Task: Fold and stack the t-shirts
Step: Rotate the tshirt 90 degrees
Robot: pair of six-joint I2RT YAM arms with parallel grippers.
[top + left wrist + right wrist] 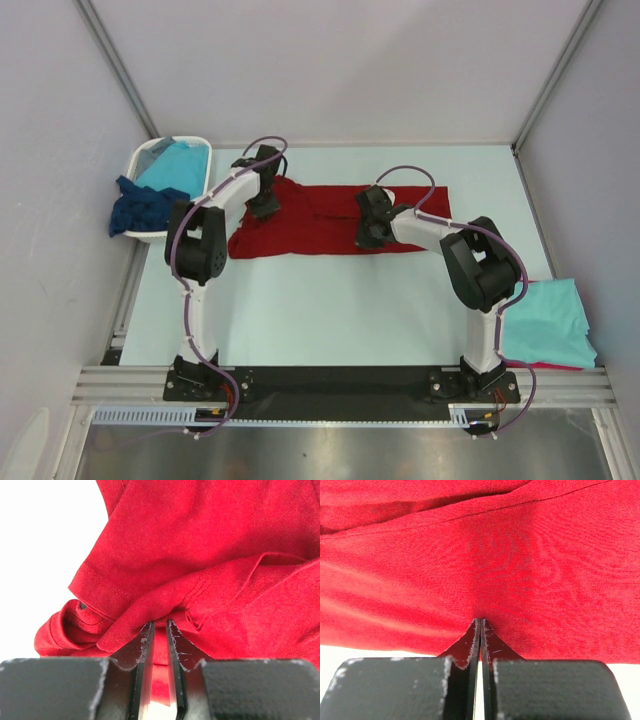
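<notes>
A dark red t-shirt [325,218] lies spread lengthwise across the far middle of the table. My left gripper [264,206] is at its left end, by a sleeve. In the left wrist view the left gripper [159,624] is nearly shut above the red cloth [210,540], with nothing in the narrow gap between the fingers. My right gripper [369,236] is at the shirt's near edge, right of centre. In the right wrist view the right gripper [480,621] is shut and rests on the cloth by its near edge [470,555].
A white basket [148,157] at the far left holds a turquoise shirt [178,166], and a navy blue shirt [140,210] hangs over its rim. At the near right a folded turquoise shirt [548,318] lies on a red one [545,365].
</notes>
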